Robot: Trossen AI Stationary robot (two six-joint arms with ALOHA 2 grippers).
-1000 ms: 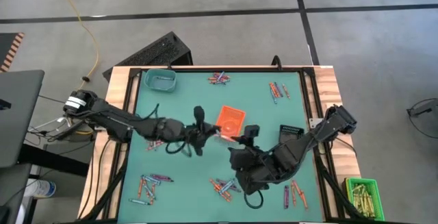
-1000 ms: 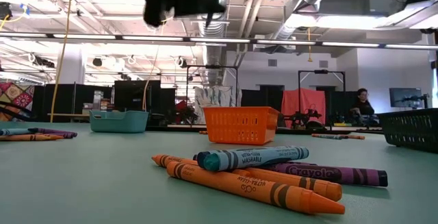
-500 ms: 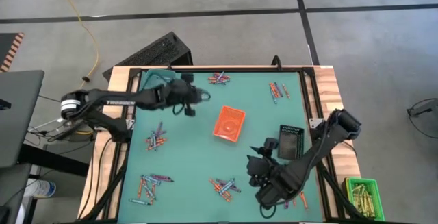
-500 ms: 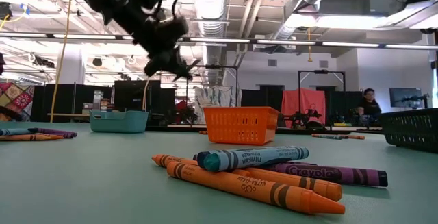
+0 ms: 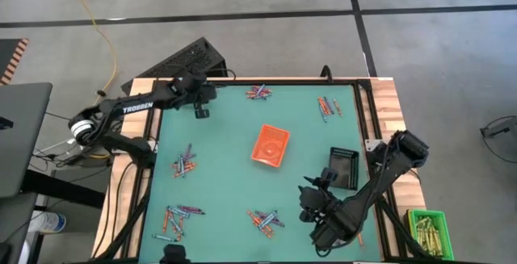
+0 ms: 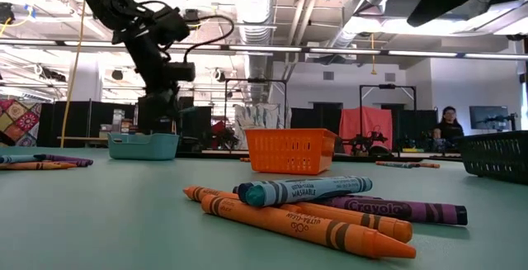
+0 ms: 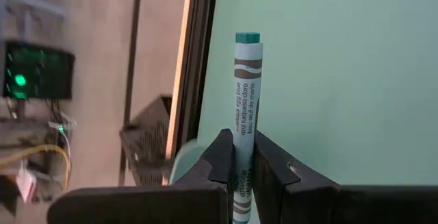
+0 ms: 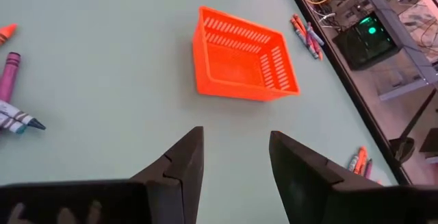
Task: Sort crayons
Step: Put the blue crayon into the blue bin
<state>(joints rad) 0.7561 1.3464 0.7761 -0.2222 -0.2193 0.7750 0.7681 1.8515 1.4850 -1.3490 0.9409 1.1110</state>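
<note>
One teal crayon (image 7: 246, 94) pinched in shut left claw (image 7: 241, 157), poised above teal tray (image 6: 143, 145), likely for colour-matched drop. Right claw (image 8: 231, 157) gapes empty near crayons (image 5: 263, 220) on tabletop (image 5: 226, 175).

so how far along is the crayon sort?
Early. Done: nothing visible in the orange basket. In hand: the left tool is shut on a teal crayon, over the teal bin. The right tool is open and empty. Left: loose crayons in clusters all around the mat.
</note>
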